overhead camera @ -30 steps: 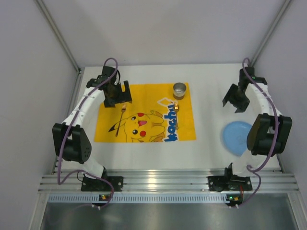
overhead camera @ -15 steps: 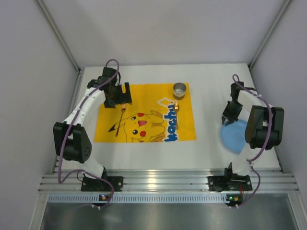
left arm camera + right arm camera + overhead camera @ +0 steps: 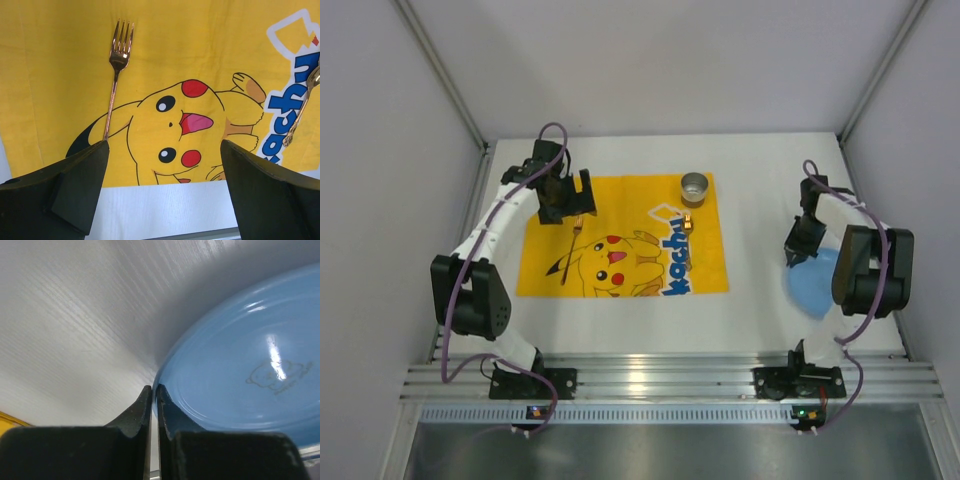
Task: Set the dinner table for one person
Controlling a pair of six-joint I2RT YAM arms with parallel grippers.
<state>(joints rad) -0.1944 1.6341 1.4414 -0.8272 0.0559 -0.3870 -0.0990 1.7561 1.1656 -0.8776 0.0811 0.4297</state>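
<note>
Right gripper (image 3: pixel 151 390) drops to blue plate (image 3: pixel 240 365) rim, 3 o'clock of mat (image 3: pixel 620 215); jaws just clenched, hold unclear: plate pickup starting. Left gripper (image 3: pixel 163 146) released.

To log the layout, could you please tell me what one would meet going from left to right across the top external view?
fork → metal cup → blue plate

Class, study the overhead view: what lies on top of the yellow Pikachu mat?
A fork, a spoon and a small metal cup lie on the mat. The left hand blocks the view of its far left corner, so that patch cannot be checked.
</note>
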